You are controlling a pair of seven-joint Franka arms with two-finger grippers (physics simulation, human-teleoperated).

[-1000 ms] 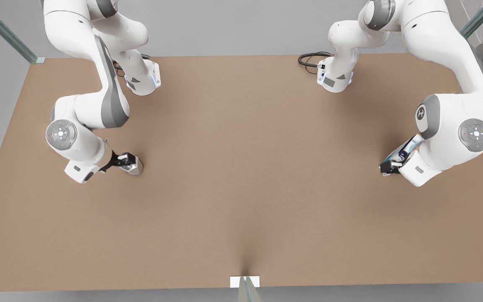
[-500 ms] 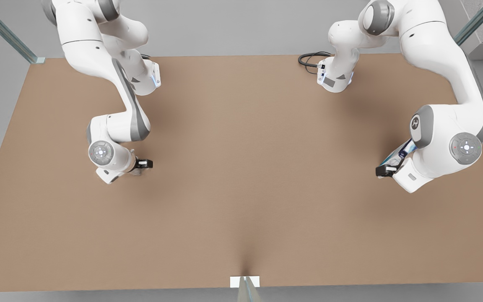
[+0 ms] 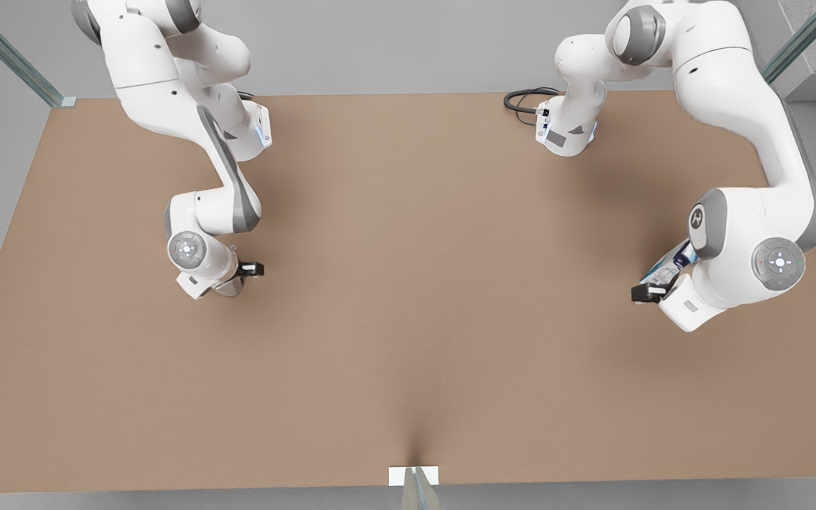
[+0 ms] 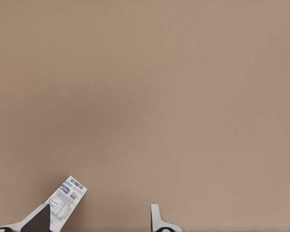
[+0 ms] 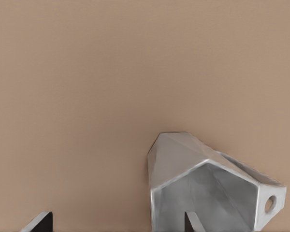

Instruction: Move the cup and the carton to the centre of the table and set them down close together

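The right gripper (image 3: pixel 239 276) hangs low over the table (image 3: pixel 408 333), toward the edge at the front view's left and about midway between the far and near edges. The cup (image 3: pixel 231 287) sits just under it, mostly hidden by the wrist. The right wrist view shows more. The faceted cup (image 5: pixel 203 179) has its open mouth turned toward the camera and its narrow base pointing away to the tabletop. The handle tab (image 5: pixel 270 203), with its hole, sticks out to one side. The right gripper (image 5: pixel 116 223) has its claw spread. One finger (image 5: pixel 191 221) dips inside the cup's mouth, and the other finger (image 5: pixel 38 223) stands well clear of the outer wall, so nothing is clamped.

The left gripper (image 3: pixel 656 283) is close to the table edge at the front view's right. The carton (image 3: pixel 666 265) appears tilted there, its long axis slanting from the dark fingertip up toward the far right corner, and the wrist partly covers it. In the left wrist view the carton (image 4: pixel 65 200) lies against one finger (image 4: pixel 38 220), its printed label facing the camera. The left gripper (image 4: pixel 96 221) is also spread apart, and its other finger (image 4: pixel 154 217) is well away from the carton with bare table between them.

Cup and carton are well apart, with the table's centre lying bare between them.
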